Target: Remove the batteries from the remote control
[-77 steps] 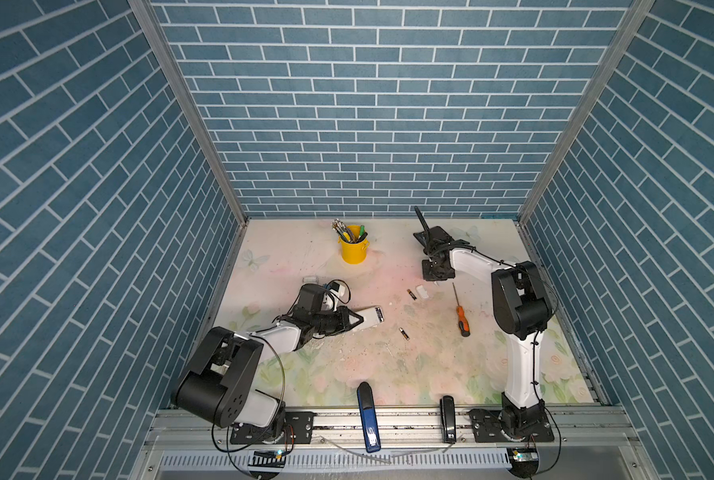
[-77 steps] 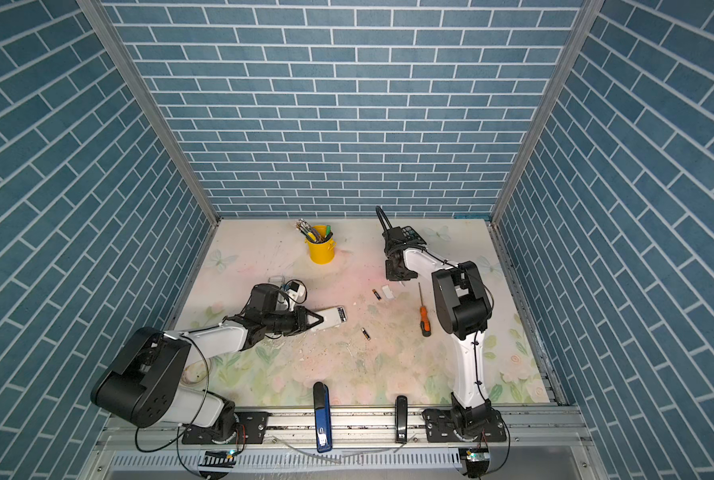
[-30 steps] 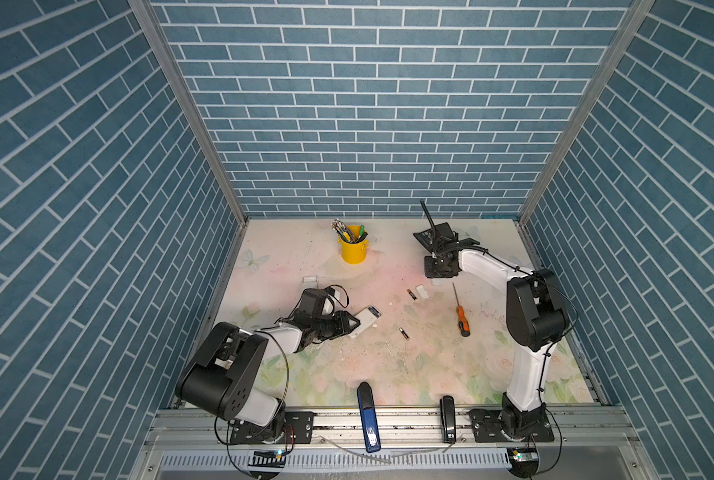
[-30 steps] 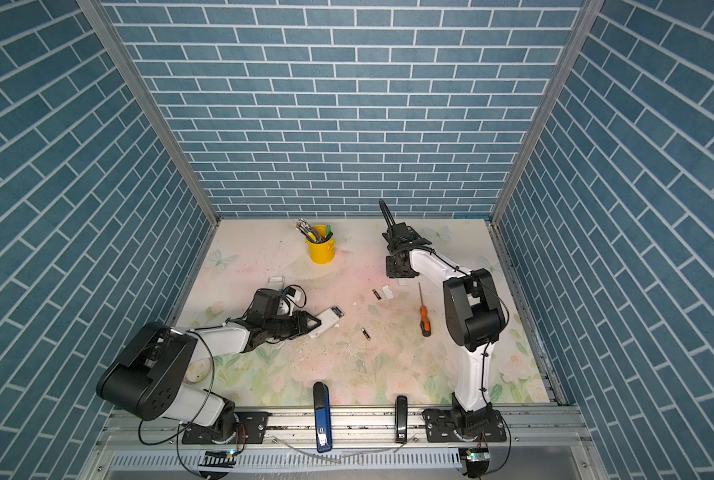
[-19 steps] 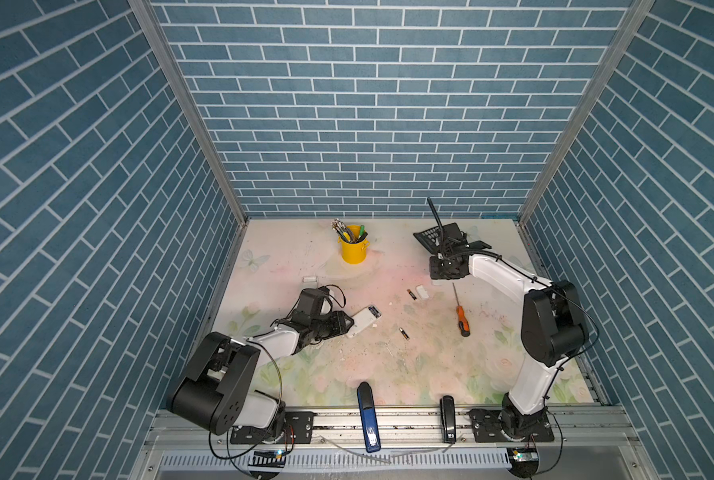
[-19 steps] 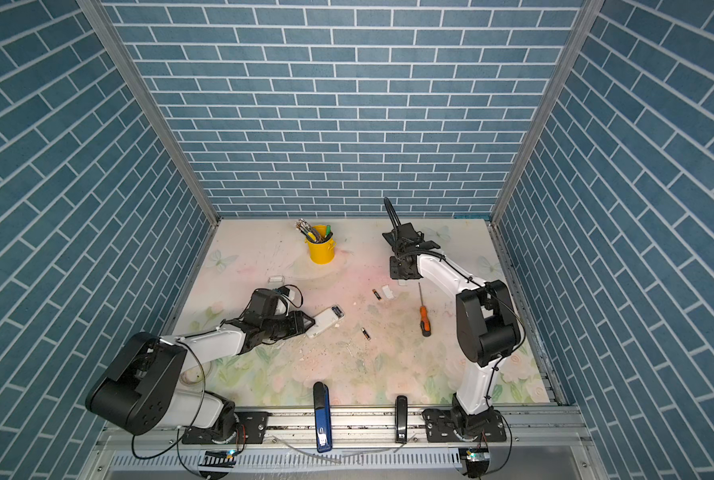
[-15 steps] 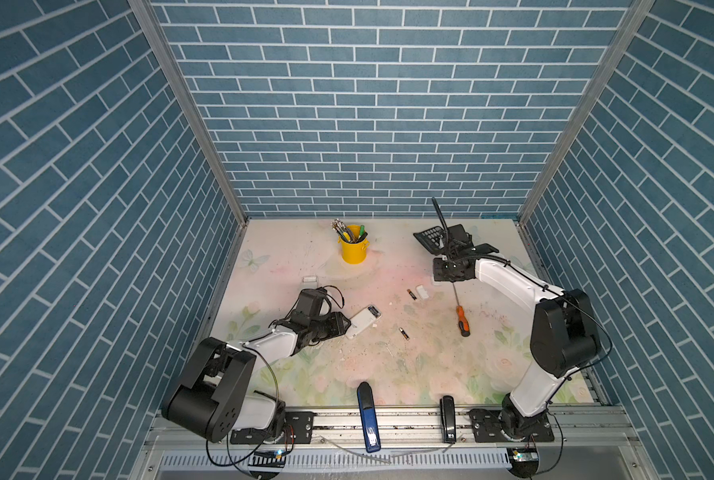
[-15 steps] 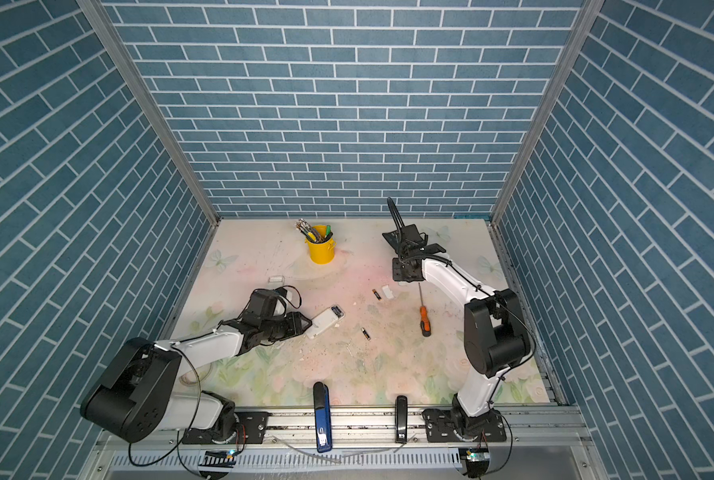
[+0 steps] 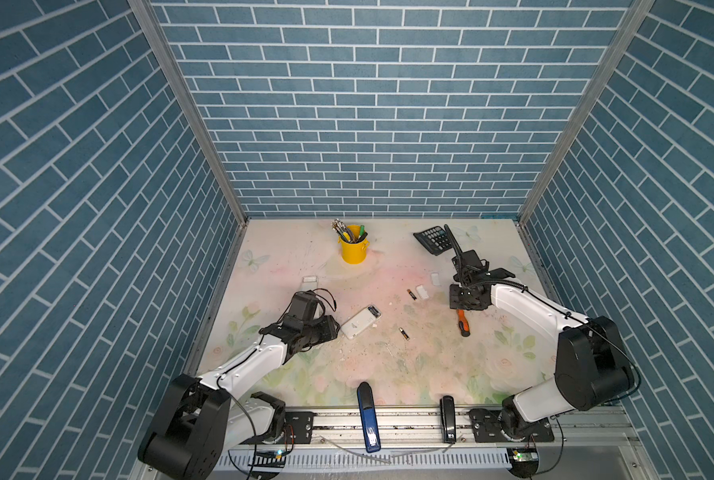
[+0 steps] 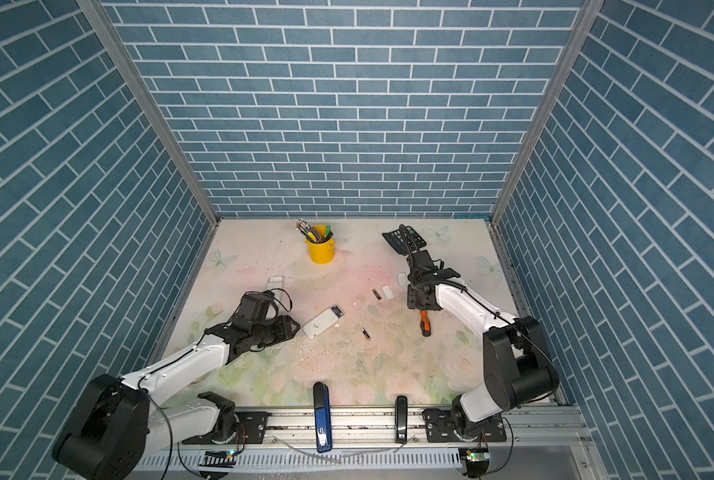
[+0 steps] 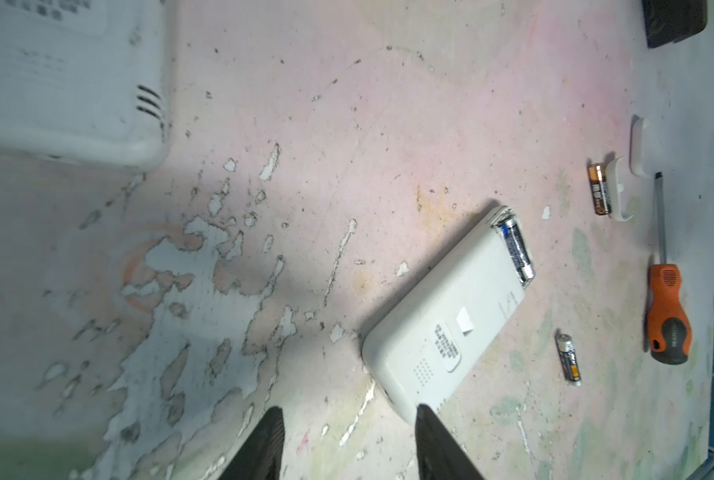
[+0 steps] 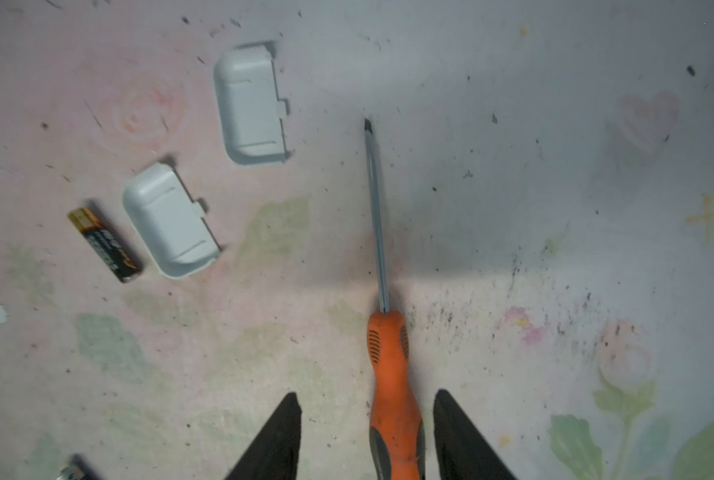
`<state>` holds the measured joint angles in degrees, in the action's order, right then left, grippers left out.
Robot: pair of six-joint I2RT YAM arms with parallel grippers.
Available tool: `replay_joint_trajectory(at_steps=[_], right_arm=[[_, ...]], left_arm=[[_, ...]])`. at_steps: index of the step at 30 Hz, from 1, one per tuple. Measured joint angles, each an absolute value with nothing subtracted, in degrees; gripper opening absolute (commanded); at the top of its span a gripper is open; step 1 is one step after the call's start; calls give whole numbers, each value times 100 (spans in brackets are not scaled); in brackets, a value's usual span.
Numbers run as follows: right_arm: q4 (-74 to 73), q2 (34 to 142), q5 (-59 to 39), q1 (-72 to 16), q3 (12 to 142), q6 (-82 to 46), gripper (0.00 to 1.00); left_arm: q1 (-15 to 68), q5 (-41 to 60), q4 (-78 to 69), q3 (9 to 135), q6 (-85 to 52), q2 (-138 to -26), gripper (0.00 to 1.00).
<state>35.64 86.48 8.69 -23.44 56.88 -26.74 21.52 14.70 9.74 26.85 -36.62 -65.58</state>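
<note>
The white remote control lies back up, its end compartment uncovered with one of the batteries inside. Two loose batteries lie on the mat, one beside a white cover, one nearer the front. My left gripper is open at the remote's near end, with one fingertip at its corner and bare mat between the jaws. My right gripper is open and straddles the orange screwdriver handle with a gap on each side.
Two white covers lie left of the screwdriver shaft. Another white device lies behind my left gripper. A yellow pen cup and a calculator stand at the back. Two staplers sit on the front rail.
My right gripper has swung from beside the calculator toward the front, over the screwdriver, with its jaws wider. My left gripper has drawn back a little along the remote toward its near end.
</note>
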Motion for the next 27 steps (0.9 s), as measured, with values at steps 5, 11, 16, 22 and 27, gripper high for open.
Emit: replay_joint_trajectory(at_steps=[5, 11, 16, 22, 27], right_arm=[[3516, 8646, 869, -2257, 5295, -2823, 56], [3310, 8676, 740, -2206, 4956, -2939, 52], [3087, 8777, 548, -2206, 4687, -3072, 46], [2845, 8879, 445, -2206, 4641, -3218, 16], [2858, 8814, 395, -2206, 4639, -3212, 0]], left_arm=[[2152, 1457, 1076, 2998, -3688, -6394, 52], [2152, 1466, 1037, 3319, -3708, -6429, 52], [2152, 1529, 947, 3531, -3712, -6641, 52], [2167, 1684, 725, 3782, -3717, -6987, 51], [2191, 1887, 434, 3916, -3813, -7264, 51]])
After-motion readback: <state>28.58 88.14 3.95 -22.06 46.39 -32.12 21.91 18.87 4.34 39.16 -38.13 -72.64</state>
